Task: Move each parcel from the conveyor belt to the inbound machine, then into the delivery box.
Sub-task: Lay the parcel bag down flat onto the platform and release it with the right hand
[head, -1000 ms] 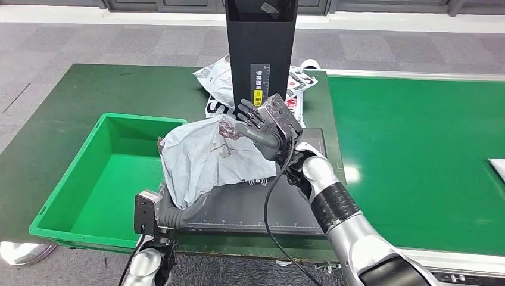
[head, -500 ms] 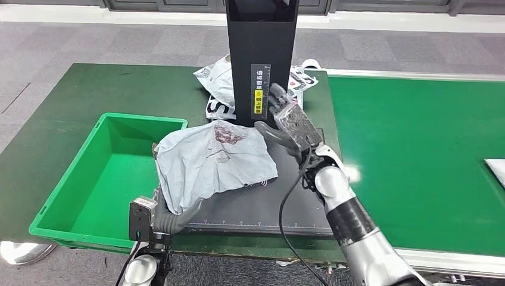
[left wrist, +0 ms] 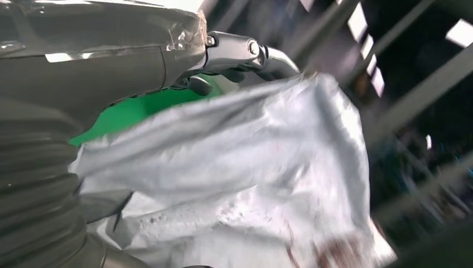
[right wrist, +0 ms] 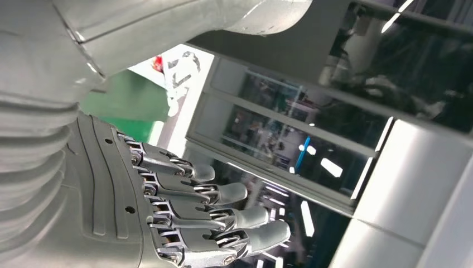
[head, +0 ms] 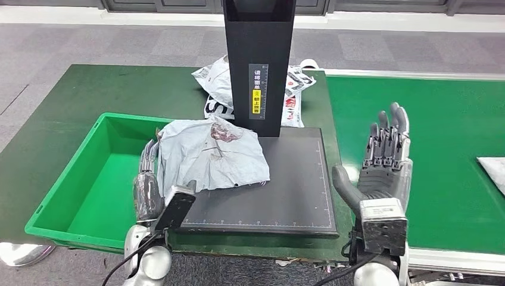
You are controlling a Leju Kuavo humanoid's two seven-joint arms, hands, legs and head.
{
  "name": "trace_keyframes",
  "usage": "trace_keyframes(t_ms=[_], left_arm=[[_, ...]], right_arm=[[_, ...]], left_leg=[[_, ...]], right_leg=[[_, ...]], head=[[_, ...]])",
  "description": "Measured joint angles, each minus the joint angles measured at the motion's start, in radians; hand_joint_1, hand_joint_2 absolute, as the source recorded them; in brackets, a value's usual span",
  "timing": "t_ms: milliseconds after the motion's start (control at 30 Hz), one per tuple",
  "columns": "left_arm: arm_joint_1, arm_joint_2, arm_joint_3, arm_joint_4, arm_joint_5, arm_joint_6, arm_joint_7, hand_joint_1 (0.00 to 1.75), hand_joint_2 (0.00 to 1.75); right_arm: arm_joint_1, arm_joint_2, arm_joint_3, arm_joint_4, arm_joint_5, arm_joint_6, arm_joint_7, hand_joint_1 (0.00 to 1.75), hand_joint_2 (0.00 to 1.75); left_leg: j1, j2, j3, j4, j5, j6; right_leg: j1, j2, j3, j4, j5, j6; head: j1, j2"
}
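A crumpled grey parcel (head: 208, 152) lies on the black platform of the inbound machine (head: 286, 185), its left edge hanging over the green delivery box (head: 89, 190). My left hand (head: 152, 187) is at that left edge, fingers up behind the parcel and thumb on its near side, open and not gripping it. Close up, the grey parcel (left wrist: 234, 184) lies against my left hand (left wrist: 111, 72). My right hand (head: 384, 164) is raised at the platform's right side, open, fingers straight and holding nothing; the wrist camera also shows the right hand (right wrist: 184, 212) spread.
The machine's black column (head: 259, 59) stands at the back of the platform, with white parcels (head: 214, 83) behind it. Another white parcel (head: 493, 167) lies at the right edge of the green conveyor belt (head: 429, 119).
My right hand let go of the grey parcel and drew back to the right. The parcel settled flat on the platform. My left hand rose from under the parcel's corner to its left edge.
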Motion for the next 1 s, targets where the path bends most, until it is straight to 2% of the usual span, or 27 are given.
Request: trace_keyframes(t_ms=[100,267,467,633,800,1000], left_arm=[[-0.067,-0.003,-0.045,0.012,-0.250,0.053,0.092,0.00,1.75],[-0.214,-0.022,-0.162,0.088,-0.413,-0.060,0.178,0.00,1.75],[-0.369,-0.065,-0.289,0.305,-0.302,-0.300,0.137,0.00,1.75],[-0.463,-0.085,-0.338,0.516,-0.254,-0.360,0.102,0.00,1.75],[-0.535,-0.094,-0.361,0.703,-0.194,-0.502,0.065,0.00,1.75],[-0.574,-0.095,-0.370,0.818,-0.179,-0.525,0.053,0.00,1.75]], right_arm=[[0.029,0.026,-0.035,-0.024,-0.020,0.036,0.008,0.00,1.75],[0.039,0.075,-0.091,-0.029,-0.025,0.114,0.011,0.00,1.75],[0.036,0.124,-0.139,-0.029,-0.018,0.185,0.024,0.00,1.75],[0.036,0.139,-0.156,-0.023,-0.023,0.200,0.019,0.00,1.75],[0.036,0.141,-0.157,-0.015,-0.034,0.208,0.019,0.00,1.75],[0.036,0.141,-0.157,-0.007,-0.037,0.208,0.019,0.00,1.75]], left_leg=[[0.000,-0.001,0.000,0.000,0.001,0.001],[-0.001,-0.001,-0.001,0.000,0.004,0.001],[-0.001,-0.002,-0.001,0.001,0.004,0.001],[-0.001,0.000,-0.001,0.001,0.004,0.001],[-0.001,0.000,-0.001,0.000,0.004,0.001],[-0.001,0.000,-0.002,0.000,0.004,0.001]], right_leg=[[0.000,-0.001,0.002,0.000,0.001,0.001],[-0.001,-0.001,0.001,0.000,0.004,0.002],[-0.001,-0.001,0.001,0.000,0.005,0.002],[-0.001,0.001,0.000,0.000,0.005,0.001],[-0.001,0.001,0.000,0.000,0.005,0.001],[-0.001,0.001,0.000,0.000,0.005,0.001]], head=[[0.000,0.000],[0.000,0.000],[0.000,0.000],[0.000,0.000],[0.000,0.000],[0.000,0.000]])
